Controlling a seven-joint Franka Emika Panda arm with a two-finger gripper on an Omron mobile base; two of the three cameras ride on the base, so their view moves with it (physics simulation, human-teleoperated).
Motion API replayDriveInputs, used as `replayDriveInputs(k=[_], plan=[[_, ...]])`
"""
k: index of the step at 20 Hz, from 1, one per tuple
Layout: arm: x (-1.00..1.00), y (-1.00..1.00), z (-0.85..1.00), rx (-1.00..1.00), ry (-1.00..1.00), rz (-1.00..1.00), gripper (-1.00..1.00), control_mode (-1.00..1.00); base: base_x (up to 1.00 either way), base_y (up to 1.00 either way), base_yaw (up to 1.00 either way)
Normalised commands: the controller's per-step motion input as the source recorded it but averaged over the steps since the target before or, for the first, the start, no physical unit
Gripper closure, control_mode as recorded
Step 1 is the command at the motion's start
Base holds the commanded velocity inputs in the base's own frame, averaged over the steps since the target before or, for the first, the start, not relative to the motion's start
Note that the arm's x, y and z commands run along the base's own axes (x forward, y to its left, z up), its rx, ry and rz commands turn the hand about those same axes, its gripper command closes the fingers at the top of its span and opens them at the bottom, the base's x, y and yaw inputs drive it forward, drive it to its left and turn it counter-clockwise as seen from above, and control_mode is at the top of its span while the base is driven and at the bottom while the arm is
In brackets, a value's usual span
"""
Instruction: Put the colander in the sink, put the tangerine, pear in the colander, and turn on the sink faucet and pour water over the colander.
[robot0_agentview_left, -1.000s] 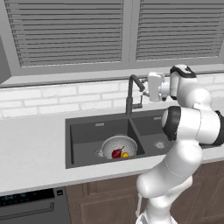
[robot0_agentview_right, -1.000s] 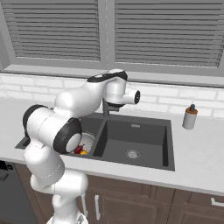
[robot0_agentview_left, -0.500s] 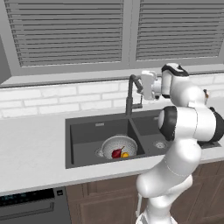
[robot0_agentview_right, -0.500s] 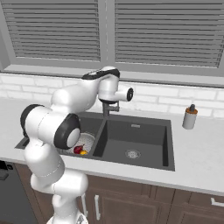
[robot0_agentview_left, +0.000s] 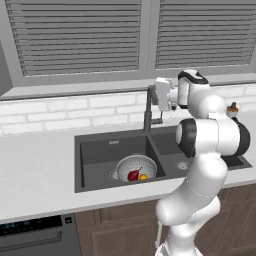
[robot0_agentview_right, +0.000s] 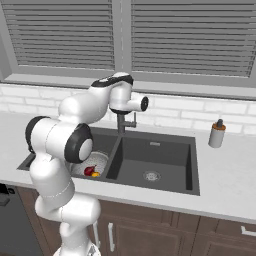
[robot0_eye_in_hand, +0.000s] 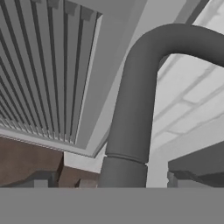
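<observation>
- The colander (robot0_agentview_left: 136, 166) is seen sitting in the left basin of the sink (robot0_agentview_left: 95, 152).
- 2 fruits are held in it: the pear (robot0_agentview_left: 133, 175) and, just beside it, the tangerine (robot0_agentview_left: 143, 177).
- The gripper (robot0_agentview_left: 156, 94) is raised beside the top of the sink faucet (robot0_agentview_left: 148, 116); its jaws are spread wide, with nothing gripped.
- The faucet's bent pipe is seen very close in the hand view.

Kitchen, sink (robot0_agentview_left: 95, 150), counter (robot0_agentview_left: 35, 175), dishwasher (robot0_agentview_left: 35, 235)
</observation>
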Motion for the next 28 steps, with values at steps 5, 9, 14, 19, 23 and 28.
replayDriveInputs(k=[5, 9, 14, 19, 23, 28], plan=[[0.07, 0.45, 0.00, -0.02, 0.00, -0.07, -1.00, -1.00, 0.00, 0.00, 0.00], [0.15, 0.47, -0.02, -0.03, 0.00, -0.08, -1.00, -1.00, 0.00, 0.00, 0.00], [0.23, 0.40, -0.11, -0.03, 0.00, -0.07, -1.00, -1.00, 0.00, 0.00, 0.00], [0.16, 0.05, -0.04, 0.00, 0.00, -0.08, -1.00, -1.00, 0.00, 0.00, 0.00], [0.00, -0.45, 0.00, 0.05, 0.03, -0.11, -1.00, -1.00, 0.00, 0.00, 0.00], [0.00, -0.52, -0.12, 0.06, 0.05, -0.12, -1.00, -1.00, 0.00, 0.00, 0.00]])
